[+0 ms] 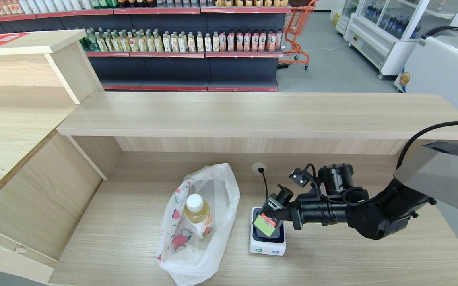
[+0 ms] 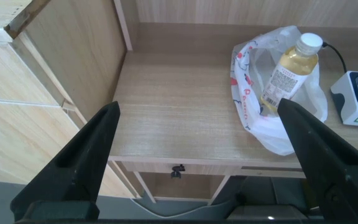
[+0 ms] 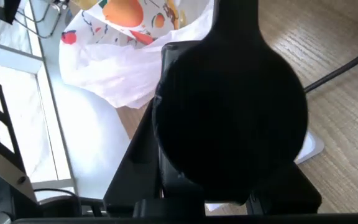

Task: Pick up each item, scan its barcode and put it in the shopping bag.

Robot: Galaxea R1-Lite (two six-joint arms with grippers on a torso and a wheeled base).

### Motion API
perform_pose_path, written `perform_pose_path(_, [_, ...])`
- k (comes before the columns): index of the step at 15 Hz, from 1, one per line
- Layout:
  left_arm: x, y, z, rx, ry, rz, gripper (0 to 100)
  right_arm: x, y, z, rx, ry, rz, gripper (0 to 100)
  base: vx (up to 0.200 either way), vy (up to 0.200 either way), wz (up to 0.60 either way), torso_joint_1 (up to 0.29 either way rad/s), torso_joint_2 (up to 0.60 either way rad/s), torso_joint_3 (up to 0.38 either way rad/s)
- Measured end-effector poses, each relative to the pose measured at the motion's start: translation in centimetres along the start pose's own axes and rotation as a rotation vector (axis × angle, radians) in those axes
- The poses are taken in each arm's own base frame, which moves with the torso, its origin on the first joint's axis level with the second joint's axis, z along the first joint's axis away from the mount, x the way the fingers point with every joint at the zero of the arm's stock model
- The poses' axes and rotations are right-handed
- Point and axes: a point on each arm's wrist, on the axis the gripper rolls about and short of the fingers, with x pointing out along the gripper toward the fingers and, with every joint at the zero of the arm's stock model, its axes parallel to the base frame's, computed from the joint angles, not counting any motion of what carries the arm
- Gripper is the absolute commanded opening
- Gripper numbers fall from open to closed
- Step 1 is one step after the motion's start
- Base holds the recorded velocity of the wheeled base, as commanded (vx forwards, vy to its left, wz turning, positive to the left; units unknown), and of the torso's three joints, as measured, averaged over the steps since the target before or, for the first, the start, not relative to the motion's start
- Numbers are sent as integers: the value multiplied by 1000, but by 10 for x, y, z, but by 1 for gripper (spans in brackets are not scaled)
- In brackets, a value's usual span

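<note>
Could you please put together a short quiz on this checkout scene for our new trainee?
1. True or false: the shopping bag already has a bottle in it.
2. Pick one: the right gripper holds a small pack directly above A) the scanner, B) the shopping bag, C) the bottle.
3. Fill the gap: the left gripper, hanging off the counter's near edge, is ____ and holds nothing.

Key: 1 true; 2 A; 3 open.
</note>
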Motion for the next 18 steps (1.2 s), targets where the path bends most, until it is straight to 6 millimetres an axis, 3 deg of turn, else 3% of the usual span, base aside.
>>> perform_pose_path(7, [0,0,0,0,0,0,100,3,-1,-2,6,5,-14,0,0,0,0,0,0,0])
perform_pose_path(10, [0,0,0,0,0,0,100,-6,6,13,91,-31,-18,0,0,0,0,0,0,0])
perform_pose_path(12, [0,0,0,0,0,0,100,-24,13,37,135,-104,-27,0,0,0,0,0,0,0])
perform_pose_path(15, [0,0,0,0,0,0,100,-70,30,73,87,-227,-67,0,0,133,0,2,2,5])
perform_pose_path(18, [0,0,0,-1,0,0,100,-104,48,84,25,-284,-104,0,0,200,0,6,1,4])
